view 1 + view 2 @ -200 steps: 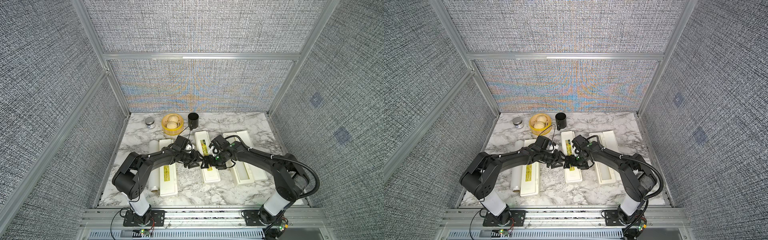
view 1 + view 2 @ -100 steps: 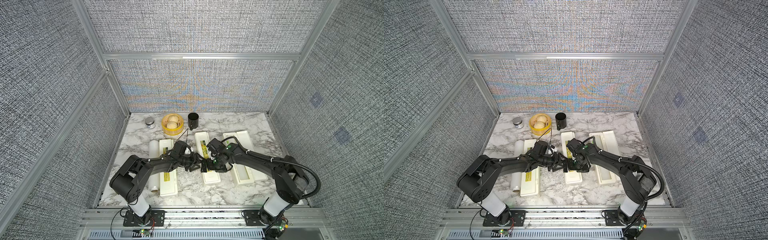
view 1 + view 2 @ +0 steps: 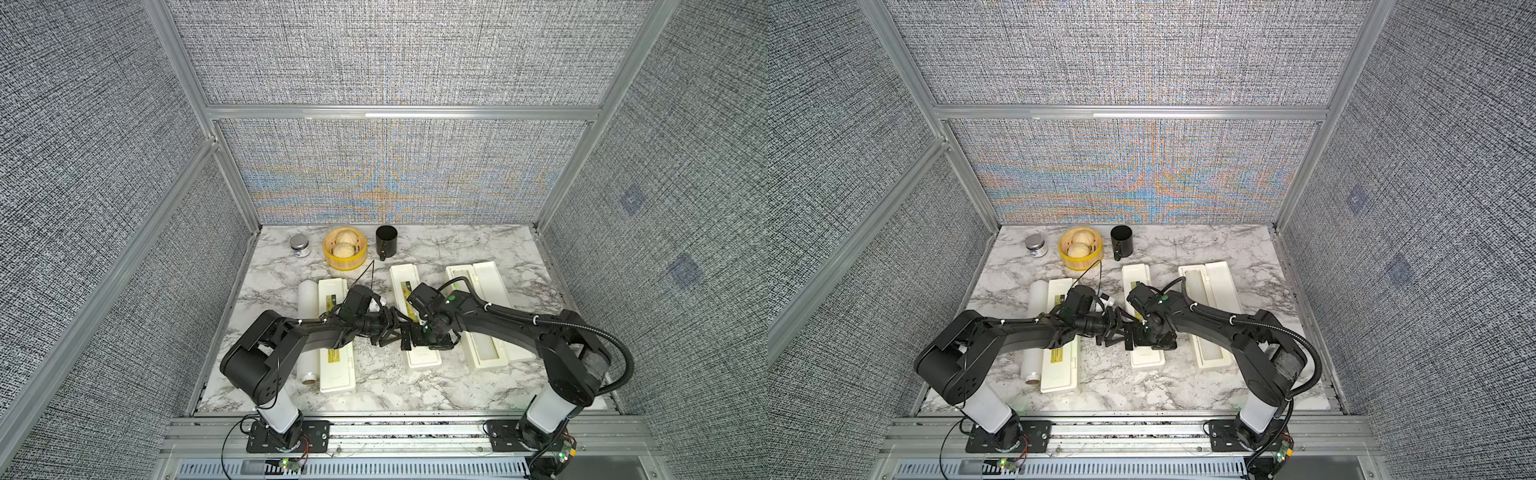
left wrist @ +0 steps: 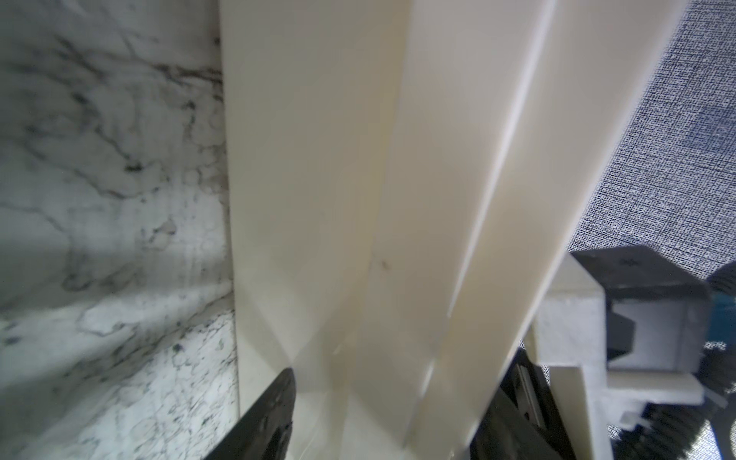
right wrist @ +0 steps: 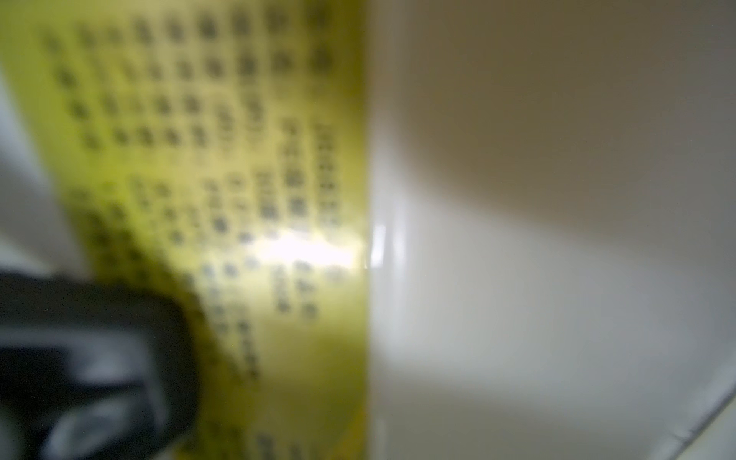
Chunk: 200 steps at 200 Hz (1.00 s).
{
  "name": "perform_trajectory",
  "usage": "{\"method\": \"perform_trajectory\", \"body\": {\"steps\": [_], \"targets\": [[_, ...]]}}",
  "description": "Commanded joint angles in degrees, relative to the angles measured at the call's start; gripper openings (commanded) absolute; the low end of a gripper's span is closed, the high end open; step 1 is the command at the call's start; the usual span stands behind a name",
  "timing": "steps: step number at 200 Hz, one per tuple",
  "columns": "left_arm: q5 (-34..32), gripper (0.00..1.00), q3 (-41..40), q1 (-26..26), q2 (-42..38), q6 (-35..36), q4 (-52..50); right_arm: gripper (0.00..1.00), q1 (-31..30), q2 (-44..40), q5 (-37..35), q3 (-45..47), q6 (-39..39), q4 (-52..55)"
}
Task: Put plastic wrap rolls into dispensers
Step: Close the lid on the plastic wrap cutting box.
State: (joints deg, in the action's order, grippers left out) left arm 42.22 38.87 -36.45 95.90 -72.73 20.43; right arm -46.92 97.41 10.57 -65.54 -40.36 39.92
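Three cream dispensers lie side by side. The left dispenser [image 3: 337,365] [image 3: 1059,374] and the middle dispenser [image 3: 405,278] [image 3: 1136,276] are closed, yellow-green labels up. The right dispenser [image 3: 492,278] [image 3: 1217,278] lies open, and a pale roll [image 3: 487,353] seems to rest in its trough. Another plastic wrap roll [image 3: 308,324] [image 3: 1036,324] lies on the table beside the left dispenser. My left gripper [image 3: 390,332] [image 3: 1113,334] [image 4: 392,422] is open, fingers either side of the middle dispenser's long edge. My right gripper [image 3: 427,344] [image 3: 1148,343] sits open over that lid, close on the label; one finger [image 5: 91,358] shows.
At the back stand a small jar [image 3: 299,245], a yellow steamer basket [image 3: 345,248] with buns and a black mug [image 3: 386,240]. Padded walls close in the marble table [image 3: 374,386] on three sides. The two arms meet over the middle.
Both grippers have slid a little toward the near end of the middle dispenser and come lower onto it. Both sets of jaws stand slightly wider.
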Motion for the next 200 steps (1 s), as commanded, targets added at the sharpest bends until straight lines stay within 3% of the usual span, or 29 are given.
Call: {"method": "perform_trajectory", "body": {"steps": [1,56,98,167,200], "targets": [[1.1,0.66,-0.2,-0.7,0.1,0.0,-4.6,0.97,-0.7,0.7,-1.2,-1.6,-2.1,-0.5],[1.1,0.66,1.3,-0.8,1.6,1.0,-5.7,0.99,-3.2,3.1,-10.0,-4.6,-1.6,8.4],[0.6,0.67,3.1,-0.7,1.4,4.3,-10.5,0.99,-3.6,2.1,-2.7,-4.0,-3.1,3.1],[4.1,0.74,-1.3,-1.0,3.3,-6.3,8.9,0.99,-2.8,1.6,2.0,-2.7,-3.5,-0.4],[3.5,0.74,-1.2,-1.6,3.1,-6.6,8.0,0.99,-2.8,0.3,2.9,-3.2,-1.5,0.2]]}}
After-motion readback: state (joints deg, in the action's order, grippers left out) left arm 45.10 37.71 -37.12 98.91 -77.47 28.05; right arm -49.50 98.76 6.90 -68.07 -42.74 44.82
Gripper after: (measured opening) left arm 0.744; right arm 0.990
